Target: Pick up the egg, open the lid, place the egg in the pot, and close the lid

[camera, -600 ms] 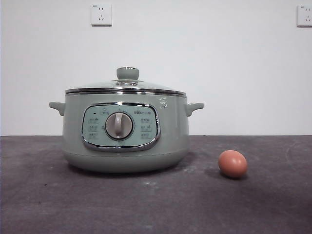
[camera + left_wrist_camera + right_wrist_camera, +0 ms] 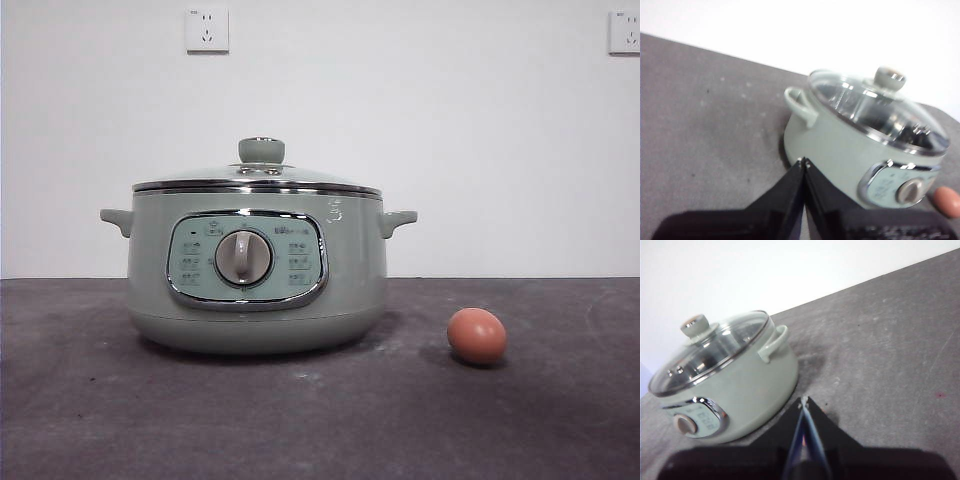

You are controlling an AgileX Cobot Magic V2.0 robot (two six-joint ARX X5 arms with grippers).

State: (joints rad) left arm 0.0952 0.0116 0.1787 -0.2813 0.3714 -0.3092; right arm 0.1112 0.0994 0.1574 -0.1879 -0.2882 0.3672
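The sage-green pot (image 2: 257,270) stands on the dark table left of centre, with the glass lid (image 2: 258,176) seated on it and its green knob (image 2: 261,150) on top. The brown-orange egg (image 2: 477,335) lies on the table to the pot's right, apart from it. Neither arm shows in the front view. In the left wrist view my left gripper (image 2: 804,161) is shut and empty, held above the table beside the pot (image 2: 855,150), with the egg (image 2: 947,201) at the picture's edge. My right gripper (image 2: 803,399) is shut and empty too, on the other side of the pot (image 2: 735,385).
A white wall with two power sockets (image 2: 207,29) rises behind the table. The dark grey tabletop (image 2: 320,420) stretches in front of the pot and egg.
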